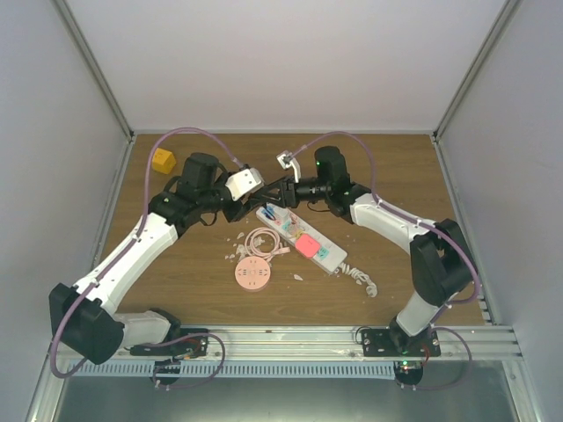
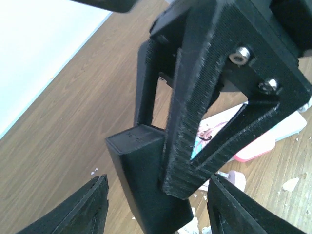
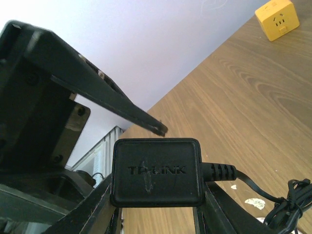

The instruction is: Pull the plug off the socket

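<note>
Left hand (image 1: pixel 253 200) and right hand (image 1: pixel 274 195) meet over the far end of the white power strip (image 1: pixel 310 243) on the bench (image 1: pixel 176 264), seen from above. At the left wrist, the left fingers (image 2: pixel 92 207) are closing, half open, either side of the black plug (image 2: pixel 141 185). At the right wrist, the right hand clenches that plug, its cable (image 3: pixel 253 183) trailing right; whether its pins clear the power strip I cannot tell.
</note>
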